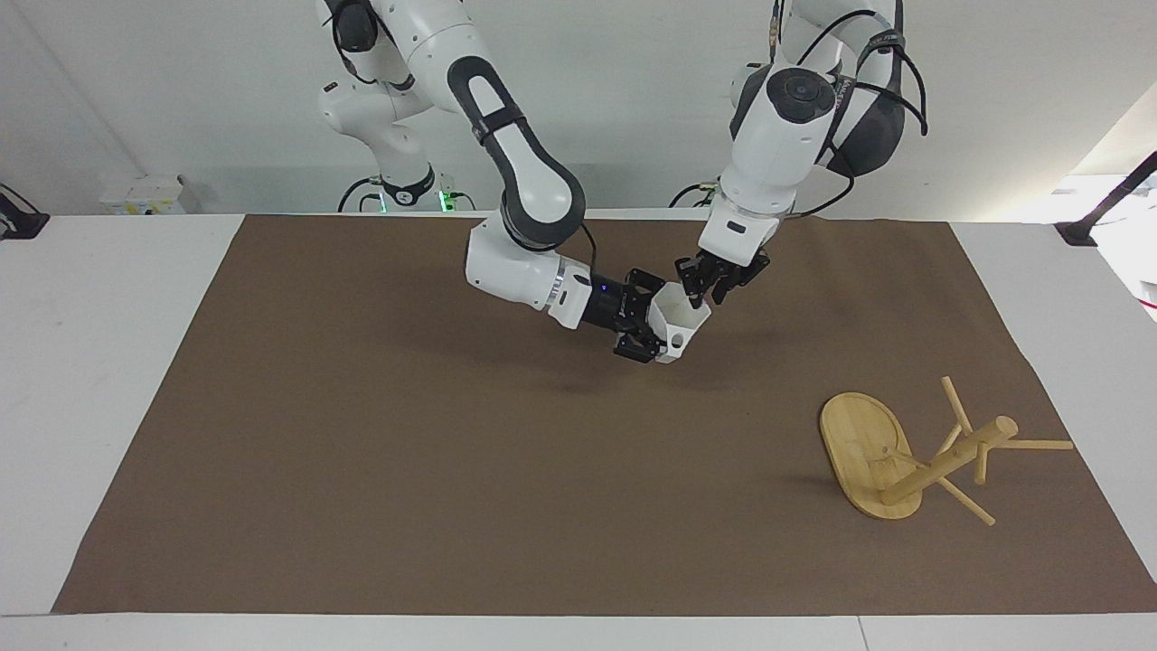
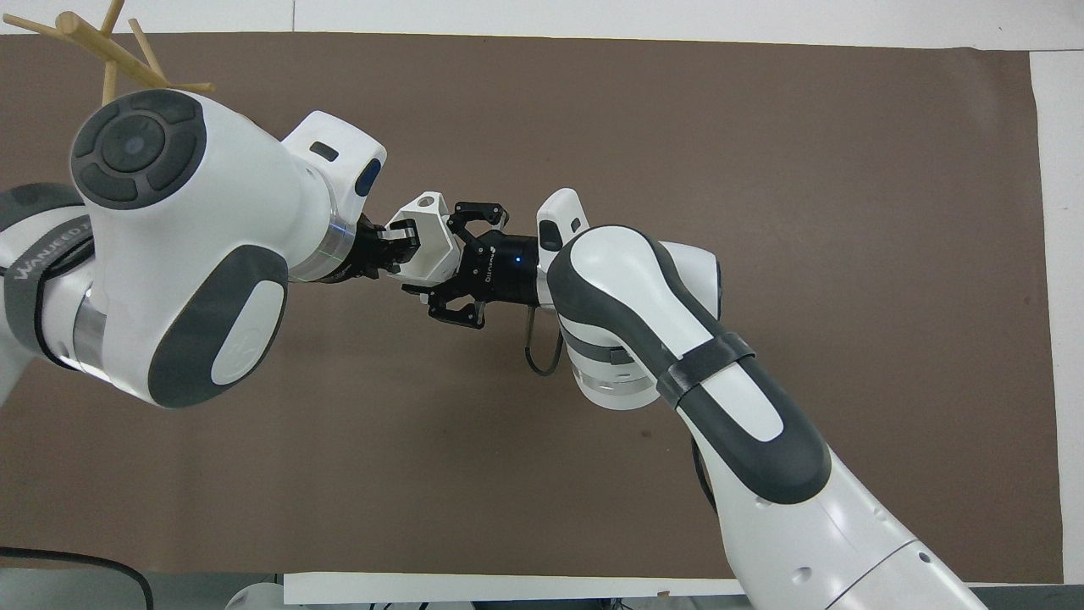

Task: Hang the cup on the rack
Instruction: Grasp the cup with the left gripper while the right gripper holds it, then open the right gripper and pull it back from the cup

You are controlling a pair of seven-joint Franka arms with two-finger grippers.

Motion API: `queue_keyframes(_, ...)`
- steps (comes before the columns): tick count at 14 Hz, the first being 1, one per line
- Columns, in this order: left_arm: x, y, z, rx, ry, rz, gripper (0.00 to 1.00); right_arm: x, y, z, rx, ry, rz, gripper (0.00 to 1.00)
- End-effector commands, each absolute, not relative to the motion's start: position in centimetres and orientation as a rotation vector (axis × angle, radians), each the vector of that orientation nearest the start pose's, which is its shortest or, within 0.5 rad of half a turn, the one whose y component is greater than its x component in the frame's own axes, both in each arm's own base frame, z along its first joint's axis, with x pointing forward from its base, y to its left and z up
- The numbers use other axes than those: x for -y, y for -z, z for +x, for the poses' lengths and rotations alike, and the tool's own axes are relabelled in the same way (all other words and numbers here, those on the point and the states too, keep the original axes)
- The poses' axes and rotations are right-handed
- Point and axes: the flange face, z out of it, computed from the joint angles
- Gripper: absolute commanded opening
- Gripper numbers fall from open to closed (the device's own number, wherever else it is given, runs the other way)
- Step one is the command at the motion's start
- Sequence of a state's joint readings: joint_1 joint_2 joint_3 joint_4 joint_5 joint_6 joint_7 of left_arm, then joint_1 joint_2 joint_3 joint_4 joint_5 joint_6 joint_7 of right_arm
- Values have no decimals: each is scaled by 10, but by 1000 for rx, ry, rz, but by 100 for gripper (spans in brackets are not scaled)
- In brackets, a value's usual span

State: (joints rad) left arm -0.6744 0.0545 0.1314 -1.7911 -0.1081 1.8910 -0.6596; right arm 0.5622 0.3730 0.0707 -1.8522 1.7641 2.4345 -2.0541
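Right gripper (image 1: 653, 327) is what I read first: my right arm reaches out low over the middle of the brown mat (image 1: 362, 434), wrist turned level, and its black fingers are closed around the narrow base of the cup (image 1: 680, 322), holding it in the air on its side. That cup is small, white and matte, with flat facets that widen to a six-sided rim, and its mouth points toward the left arm's end of the table. A small round hole sits on its underside in the facing view. I cannot see anything inside it.

My left gripper (image 1: 703, 291) comes down almost straight from the left arm and meets the cup's rim. In the overhead view its fingers (image 2: 401, 240) look pinched on the rim wall, one at the mouth, but I cannot tell for certain that they grip it.

Toward the left arm's end of the mat, farther from the robots than the cup, the rack (image 1: 913, 457) stands upright. It is pale bamboo: a flat oval base lying flat on the mat, a round post standing straight up from it, and thin pegs sticking out.
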Motion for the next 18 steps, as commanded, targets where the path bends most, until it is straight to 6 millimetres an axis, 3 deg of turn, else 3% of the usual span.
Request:
queue_keyframes(1,308,-516,494,247,1,-3257,0,-385,-350,531,1204,1073,-1726,26)
queue_keyframes(3,309,-517,496,245,28,-3268,0,-387,-351,530,1198,1068,-1727,27)
queue_keyframes(4,310,-516,496,246,35,-3271,0,-387,-350,530,1196,1066,-1728,37)
queue_keyframes(6,312,-518,497,240,56,-3279,0,-385,-349,530,1197,1065,-1728,98)
queue_keyframes(9,306,-516,503,274,98,-3288,0,-377,-361,533,1205,1091,-1721,100)
queue_keyframes(12,281,-499,519,368,237,-3309,0,-340,-369,533,1223,1092,-1731,100)
queue_keyframes(14,248,-483,533,477,397,-3323,0,-293,-363,534,1277,1061,-1764,100)
queue_keyframes(16,220,-466,534,573,621,-3333,0,-248,-347,532,1405,996,-1824,100)
queue_keyframes(18,197,-454,531,668,831,-3322,0,-200,-342,548,1542,954,-1873,100)
